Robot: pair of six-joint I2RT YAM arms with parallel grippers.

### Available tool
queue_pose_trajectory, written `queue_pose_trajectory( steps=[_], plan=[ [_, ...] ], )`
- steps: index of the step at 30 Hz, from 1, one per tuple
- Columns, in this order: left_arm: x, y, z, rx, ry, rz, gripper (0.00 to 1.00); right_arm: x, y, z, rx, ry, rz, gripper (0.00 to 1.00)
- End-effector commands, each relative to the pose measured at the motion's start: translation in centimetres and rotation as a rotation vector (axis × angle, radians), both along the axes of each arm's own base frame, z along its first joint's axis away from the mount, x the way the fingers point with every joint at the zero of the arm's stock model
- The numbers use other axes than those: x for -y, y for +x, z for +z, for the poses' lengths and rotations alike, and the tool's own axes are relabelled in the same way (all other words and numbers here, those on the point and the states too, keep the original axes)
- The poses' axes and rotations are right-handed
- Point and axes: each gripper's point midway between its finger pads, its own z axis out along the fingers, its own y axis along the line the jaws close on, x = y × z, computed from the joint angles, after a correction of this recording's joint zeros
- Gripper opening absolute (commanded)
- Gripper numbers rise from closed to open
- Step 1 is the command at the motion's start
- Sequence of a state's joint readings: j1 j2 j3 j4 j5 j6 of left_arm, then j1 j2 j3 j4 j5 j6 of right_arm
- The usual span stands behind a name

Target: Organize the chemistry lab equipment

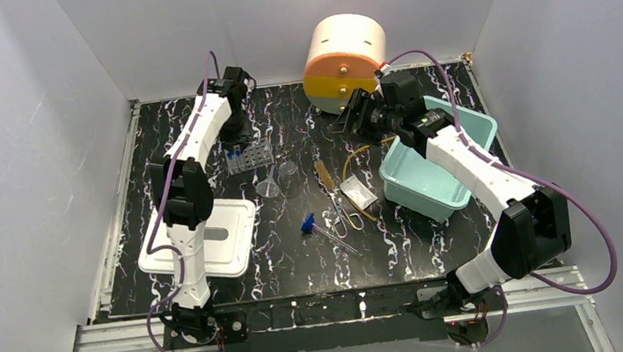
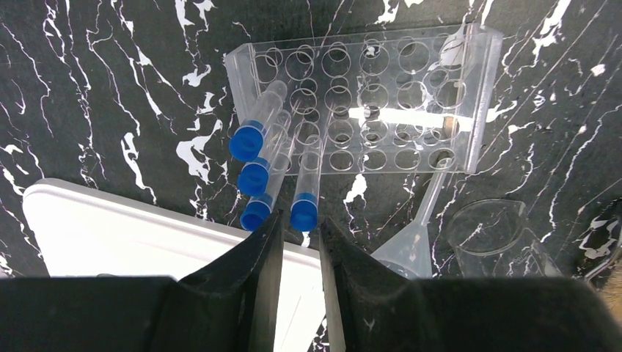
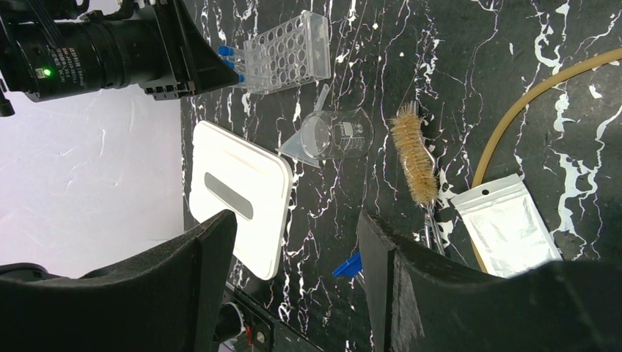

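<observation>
Black marbled bench (image 2: 95,88) fills the view under both arms. The left pincer (image 2: 301,224) stands narrow, with only a slim gap between its jaws and nothing in it. A white tray (image 2: 110,227) lies beneath it to the left. Just past its tips are the blue-capped clear tubes (image 2: 253,132): four of them, slanted in the clear grid tube rack (image 2: 381,95) with their caps toward the pincer. To the right of the tips the clear plastic funnel (image 2: 414,235) lies beside a small glass beaker (image 2: 491,227).

The right pincer (image 3: 295,218) is spread wide and holds nothing. Just beside its right finger a loose measuring cylinder (image 3: 348,265) shows its blue base. Further right of that finger lie the tan-bristled brush (image 3: 414,154), the small clear bag (image 3: 506,224) and the tan rubber tubing (image 3: 528,103), which curves out past the bag. The metal scissors (image 1: 350,220) show only from above, near the brush.

We judge the job partly done: the racked tubes look settled, while the loose measuring cylinder, funnel, brush, scissors, tubing and bag are scattered on the bench. The teal bin (image 1: 440,166) under the right arm shows nothing inside, as far as we can tell. The tubes look slim, smooth and prone to rolling.
</observation>
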State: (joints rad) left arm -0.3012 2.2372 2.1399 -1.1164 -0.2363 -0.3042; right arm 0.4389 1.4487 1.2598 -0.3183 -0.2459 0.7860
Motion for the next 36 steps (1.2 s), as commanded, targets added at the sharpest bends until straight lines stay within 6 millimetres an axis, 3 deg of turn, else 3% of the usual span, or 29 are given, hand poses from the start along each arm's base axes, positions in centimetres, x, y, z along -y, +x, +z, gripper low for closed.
queue_pose_trajectory(
  steps=[1,10,15,19,22,26,29,33,36],
  plan=[
    [0.1,0.1,3.7,0.068,-0.029,-0.001,0.23,-0.1,-0.2,2.3,0.074,0.036,0.008,0.70],
    [1.3,-0.2,7.4,0.163,-0.137,0.007,0.27,0.1,0.0,2.3,0.093,0.000,0.016,0.70],
    [3.6,-1.2,10.7,0.285,-0.318,-0.014,0.37,0.3,0.0,2.0,0.140,-0.087,0.041,0.70],
    [5.4,-3.4,12.7,0.359,-0.483,-0.023,0.50,0.6,-0.3,1.8,0.169,-0.156,0.069,0.70],
    [6.1,-5.3,12.5,0.368,-0.568,-0.015,0.57,1.2,-0.5,1.2,0.177,-0.223,0.089,0.70],
    [6.4,-8.5,11.3,0.345,-0.628,-0.022,0.60,1.7,-0.9,0.5,0.190,-0.285,0.124,0.71],
    [7.8,-11.1,10.7,0.315,-0.719,-0.028,0.62,1.6,-1.9,-0.8,0.187,-0.336,0.189,0.71],
    [8.4,-13.5,9.7,0.324,-0.785,-0.002,0.66,-0.4,-5.0,-3.3,0.176,-0.425,0.359,0.71],
    [6.9,-13.1,9.9,0.397,-0.752,0.077,0.73,-2.7,-8.5,-5.2,0.192,-0.520,0.478,0.73]
  ],
)
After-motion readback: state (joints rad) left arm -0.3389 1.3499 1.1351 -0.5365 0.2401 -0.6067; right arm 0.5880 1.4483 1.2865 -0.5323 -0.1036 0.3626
